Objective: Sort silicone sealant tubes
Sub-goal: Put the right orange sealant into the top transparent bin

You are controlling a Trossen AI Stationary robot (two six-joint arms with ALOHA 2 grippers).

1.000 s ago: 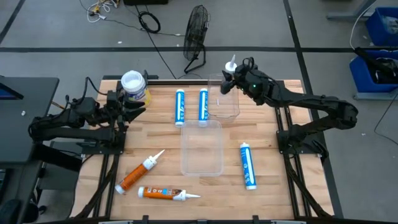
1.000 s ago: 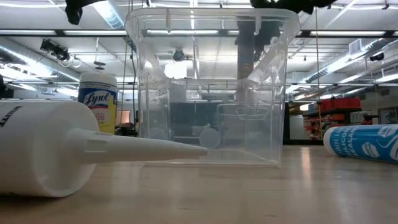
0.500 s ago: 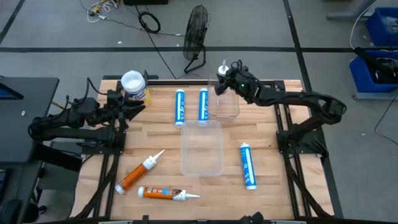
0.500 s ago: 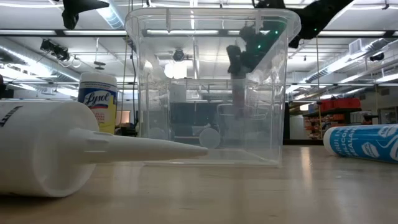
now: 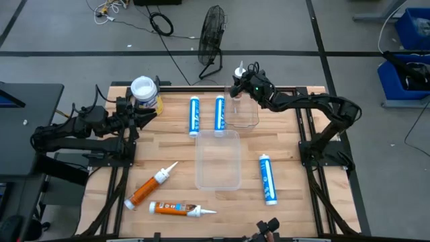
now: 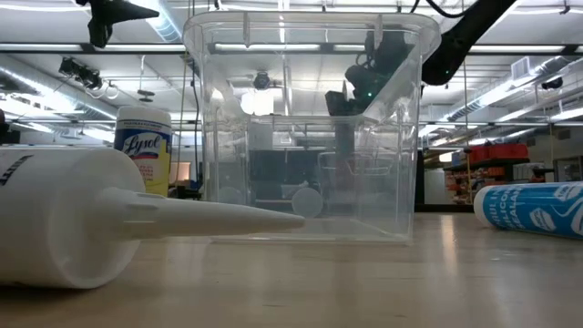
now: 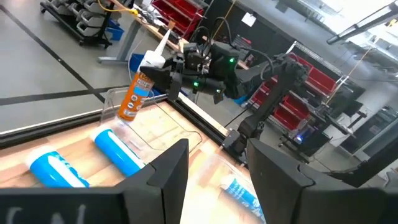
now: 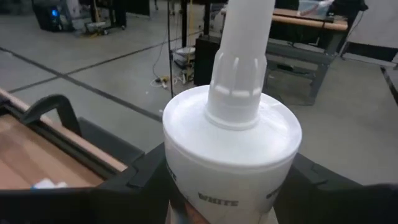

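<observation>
Right hand (image 5: pixel 240 83) grips orange tube (image 7: pixel 138 89) above bin (image 5: pixel 242 107).

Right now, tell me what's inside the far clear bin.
The far clear bin holds nothing that shows. The right gripper holds an orange tube upright over its back edge. Its floor is partly covered by the arm.

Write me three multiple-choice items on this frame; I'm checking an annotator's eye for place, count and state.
1. Where is the raised orange tube?
A. Upright over the far clear bin
B. On the floor
C. Against the yellow canister

2. How many blue tubes lie on the table?
A. One
B. Three
C. Five

3. The right gripper is:
A. Open, empty
B. Shut on a blue tube
C. Shut on the orange tube

1 A: the orange tube stands nozzle-up over the far clear bin.
2 B: blue tubes lie on the table.
3 C: the right gripper clamps it.
</observation>
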